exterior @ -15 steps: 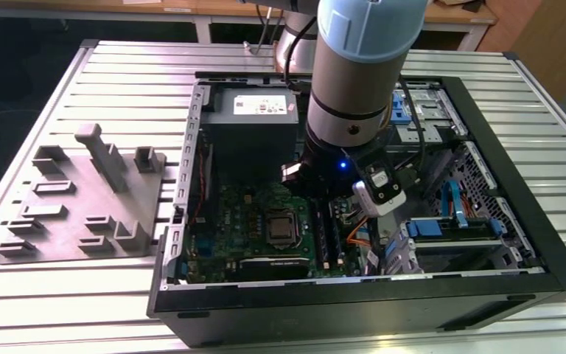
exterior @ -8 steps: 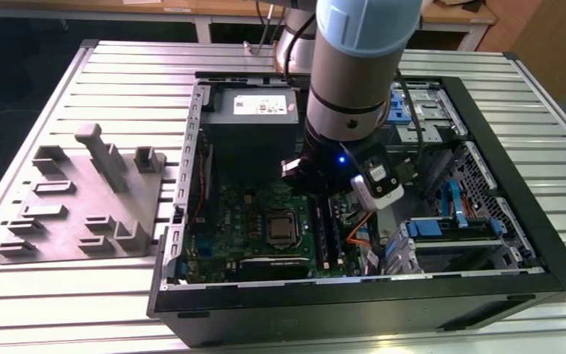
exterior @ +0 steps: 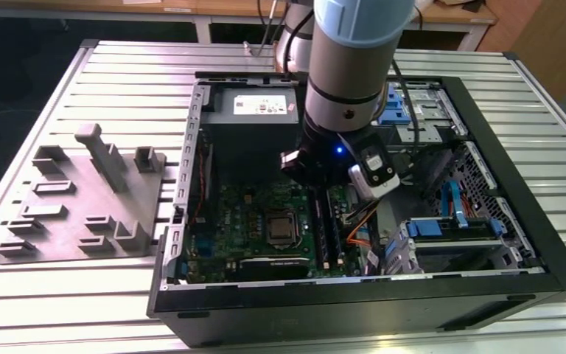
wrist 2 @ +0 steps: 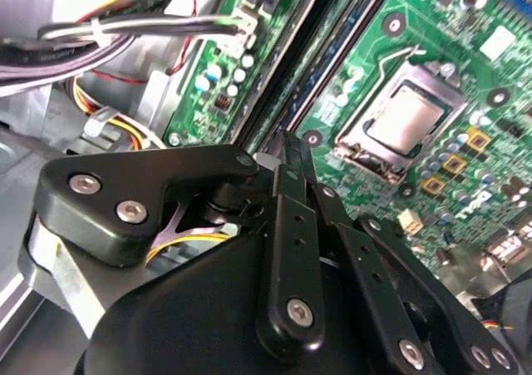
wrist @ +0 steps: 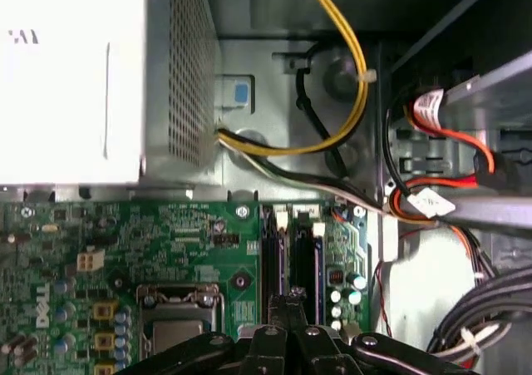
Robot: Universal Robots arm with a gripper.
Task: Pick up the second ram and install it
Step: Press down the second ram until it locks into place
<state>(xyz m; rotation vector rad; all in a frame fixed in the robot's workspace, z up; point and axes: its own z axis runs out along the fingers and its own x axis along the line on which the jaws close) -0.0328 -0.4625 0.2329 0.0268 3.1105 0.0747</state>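
grey-and-pale-blue arm [exterior: 347, 66], blue light; black gripper [wrist 2: 291, 155] links with silver screws

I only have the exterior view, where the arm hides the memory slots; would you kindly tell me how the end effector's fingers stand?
Observer: In both wrist views the end effector has its fingers closed together to a narrow tip, with nothing visible between them.
Operator: Thank you. Where is that tip?
Observer: In the first wrist view it sits right over the memory slots, beside the processor socket.
Operator: Is a stick in there?
Observer: In the second wrist view a blue-green ram stick lies along the slots, in line with the tip. I cannot tell whether it is fully seated.
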